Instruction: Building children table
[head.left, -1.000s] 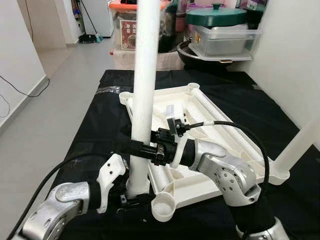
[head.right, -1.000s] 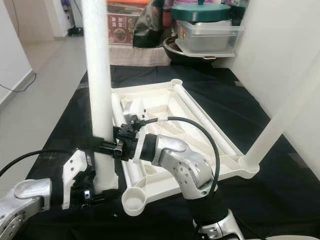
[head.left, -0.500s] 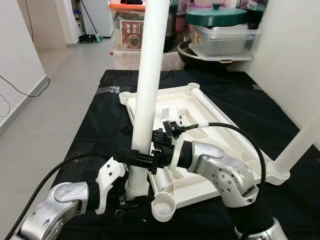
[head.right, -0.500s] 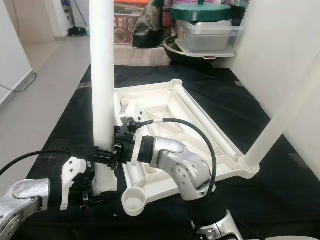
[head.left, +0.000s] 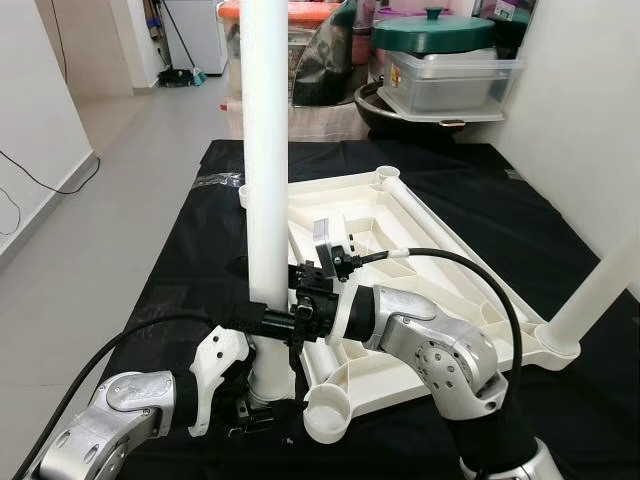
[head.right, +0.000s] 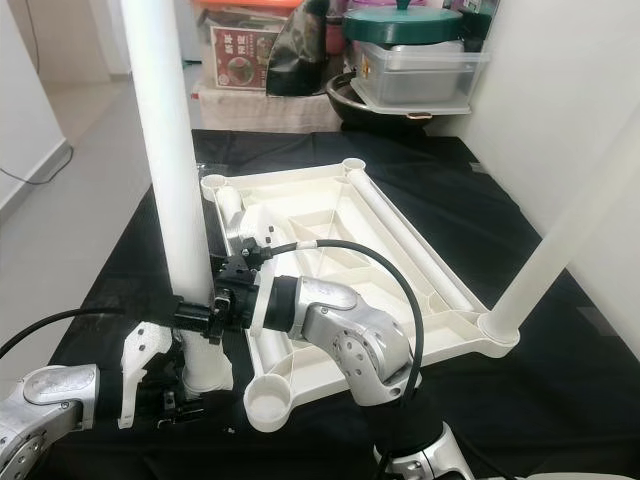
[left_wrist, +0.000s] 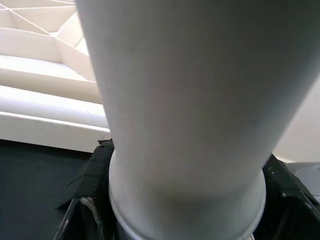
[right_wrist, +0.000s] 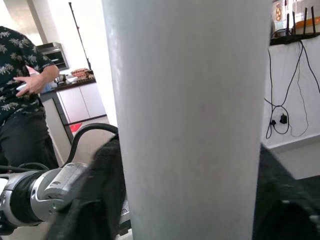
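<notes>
While both arms work at one corner of the upturned white tabletop, notes as follows.

Table leg (head.left: 266, 150): white tube, standing near upright, its foot at the near-left corner of the tabletop, rising past the top of the head views.

Right tool (head.left: 262, 320): reaches across from the right arm; black fingers pinched around the table leg low on its shaft. Wrist view shows the tube (right_wrist: 190, 115) close between dark fingers (right_wrist: 95, 200).

Left tool (head.left: 258, 408): directly below the right tool, at the base of the table leg, by the collar where the tube meets the black cloth. Fingers are mostly hidden behind the tube; cannot tell whether spread or closed. Wrist view shows the tube's flared collar (left_wrist: 190, 210) just ahead, with dark shapes either side.

Tabletop (head.left: 400, 215): ribbed underside up, lying on the black cloth (head.left: 190, 250), just right of and beyond both tools. An open round socket (head.left: 329, 418) sits at its near corner, just right of the left tool.

Second leg (head.left: 605, 285): already seated in the right corner socket, well right of the right tool, leaning outward.

Beyond the tabletop: clear plastic bin (head.left: 445, 80) with a green lidded pot (head.left: 432, 32) on it.

Person (right_wrist: 22, 85): in a patterned dark shirt, standing in the background of the right wrist view, near white cabinets.
</notes>
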